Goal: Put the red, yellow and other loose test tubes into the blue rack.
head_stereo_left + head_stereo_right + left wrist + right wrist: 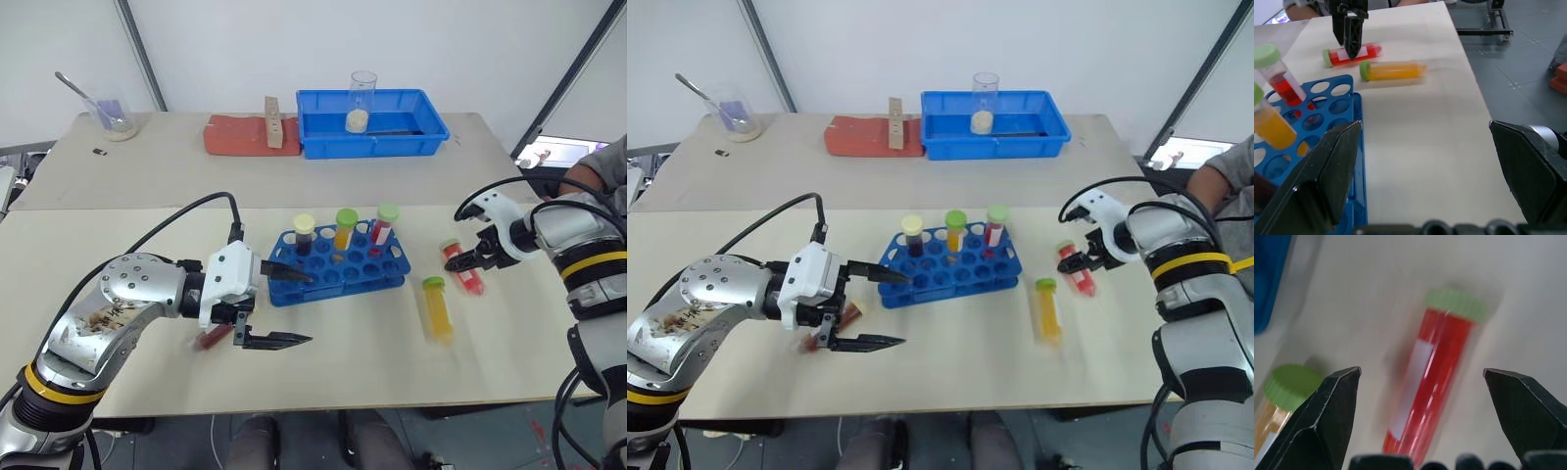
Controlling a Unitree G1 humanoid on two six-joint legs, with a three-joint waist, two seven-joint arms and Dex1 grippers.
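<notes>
Two grippers, both spread wide. Right gripper (477,257) poised above red tube (1427,382) with white label and green cap, lying flat on tan table (343,362); fingers either side of it, apart from it, nothing pinched. Yellow-orange tube (437,308), green cap, lying just beside red one, nearer the blue rack (338,266). Left gripper (284,308) pointing toward the rack's near left corner, one fingertip just at its edge, other finger lower over bare table, holding nothing. Another reddish tube (211,337) lying under left wrist, largely hidden. Standing upright in back row of rack: dark red-brown tube with cream cap (305,234), yellow one with green cap (345,227), red one with green cap (385,224). Farther back, blue tray (370,135) holding glass beaker (361,101).
</notes>
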